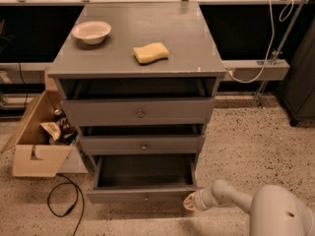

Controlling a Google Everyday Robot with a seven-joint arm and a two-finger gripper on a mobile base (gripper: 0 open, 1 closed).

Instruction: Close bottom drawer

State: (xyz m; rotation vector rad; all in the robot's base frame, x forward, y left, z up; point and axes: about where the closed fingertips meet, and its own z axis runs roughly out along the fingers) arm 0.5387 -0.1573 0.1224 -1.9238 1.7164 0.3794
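Note:
The bottom drawer (pixel 142 195) is the lowest of three grey drawers in the cabinet (pixel 138 58). It stands pulled out wide, its inside bare, its slim front panel facing me. My gripper (pixel 190 201) is low at the drawer's front right corner, at or touching the front panel. The white arm runs back from it to the lower right.
The middle drawer (pixel 142 144) and top drawer (pixel 140 113) stand slightly out. A white bowl (pixel 91 31) and a yellow sponge (pixel 150 52) lie on the cabinet top. An open cardboard box (pixel 37 141) and a black cable (pixel 64 200) are on the floor at left.

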